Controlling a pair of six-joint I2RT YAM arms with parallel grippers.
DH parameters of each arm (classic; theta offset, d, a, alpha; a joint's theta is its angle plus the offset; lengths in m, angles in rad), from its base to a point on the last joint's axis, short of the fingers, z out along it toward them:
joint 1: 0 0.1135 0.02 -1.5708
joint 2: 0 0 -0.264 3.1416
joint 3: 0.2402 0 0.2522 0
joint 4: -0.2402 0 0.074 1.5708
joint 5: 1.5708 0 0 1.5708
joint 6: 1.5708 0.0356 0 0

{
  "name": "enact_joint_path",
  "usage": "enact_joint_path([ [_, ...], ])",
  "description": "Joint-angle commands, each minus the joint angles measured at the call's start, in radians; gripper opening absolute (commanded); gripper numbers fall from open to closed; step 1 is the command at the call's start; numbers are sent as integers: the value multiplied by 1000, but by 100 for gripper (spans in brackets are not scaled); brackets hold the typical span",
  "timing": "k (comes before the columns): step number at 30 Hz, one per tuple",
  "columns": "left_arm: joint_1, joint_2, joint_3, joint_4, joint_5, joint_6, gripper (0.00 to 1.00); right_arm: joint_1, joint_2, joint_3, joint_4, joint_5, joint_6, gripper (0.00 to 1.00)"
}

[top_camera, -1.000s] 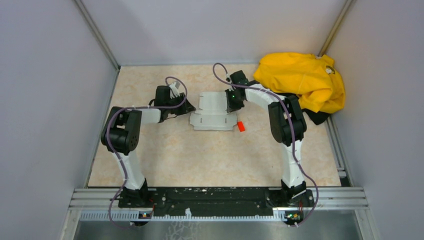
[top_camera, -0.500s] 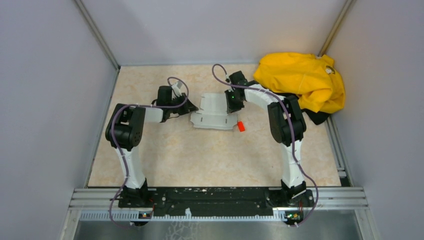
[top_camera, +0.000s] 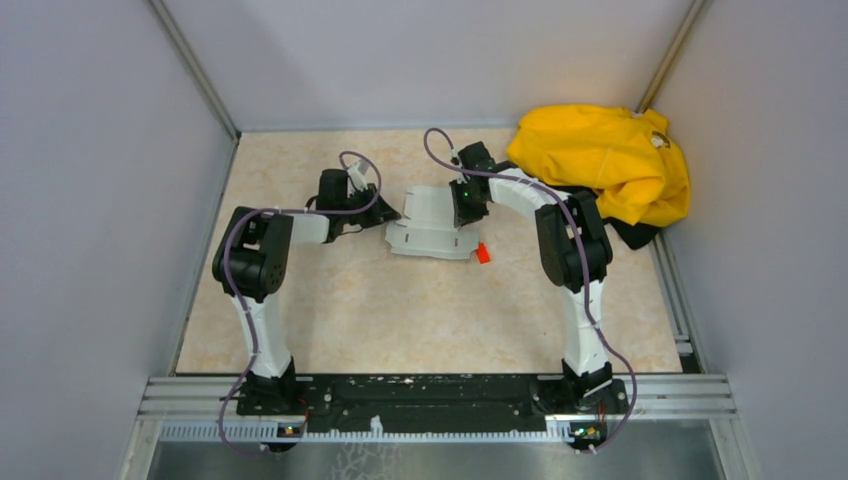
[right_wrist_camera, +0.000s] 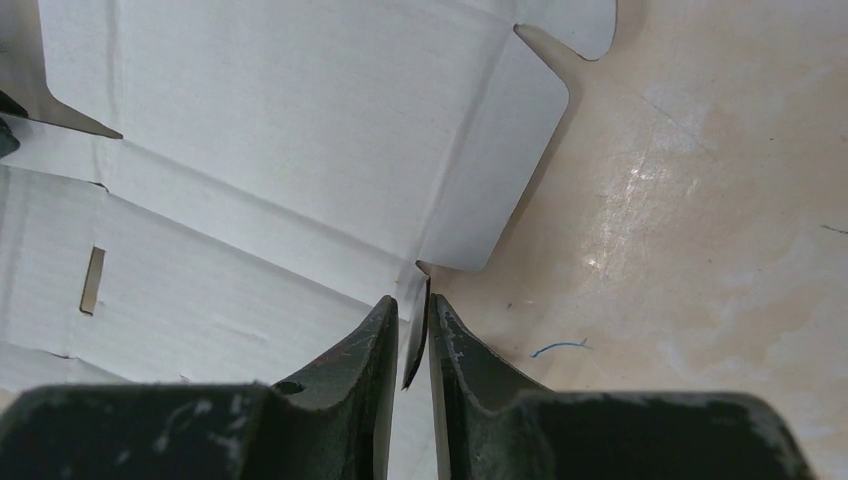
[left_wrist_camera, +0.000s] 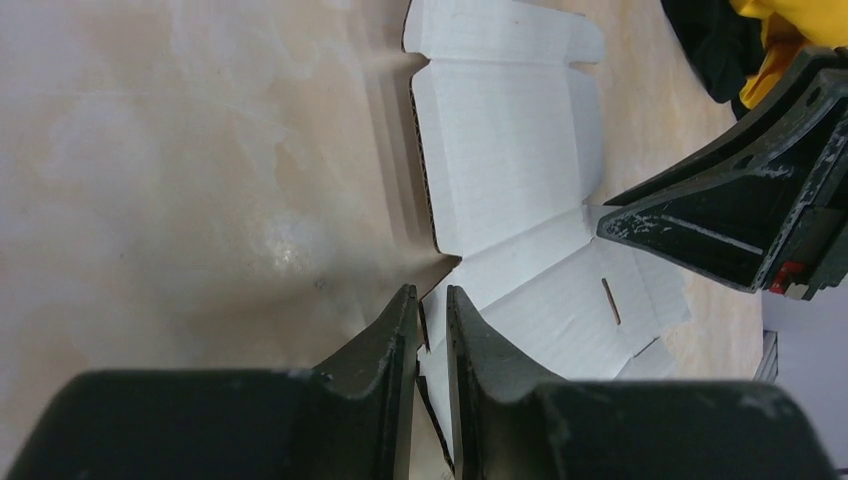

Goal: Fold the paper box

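Paper box (top_camera: 432, 228) lying opened out on the desk (top_camera: 400, 310), between two end effectors.

The sheet lies on the far half of the desk, near the middle. The left end effector (top_camera: 385, 215) is at its left edge and the right end effector (top_camera: 462, 215) at its right edge, each with an edge of the sheet between its fingers. A small block (top_camera: 482, 253) sits just beside the sheet's near right corner. A garment (top_camera: 605, 160) is heaped in the far right corner, behind the right arm.
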Motion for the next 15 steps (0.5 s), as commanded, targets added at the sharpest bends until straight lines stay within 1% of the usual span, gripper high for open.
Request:
enact_joint_path([
  [1, -14, -9, 78, -54, -16, 55, 22, 13, 0, 41, 10, 17, -19, 18],
  [12, -41, -7, 186, -252, -93, 186, 23, 13, 1, 42, 18, 27, -38, 18],
  [15, -59, -2, 208, -298, -135, 221, 23, 13, 5, 48, 16, 29, -41, 18],
])
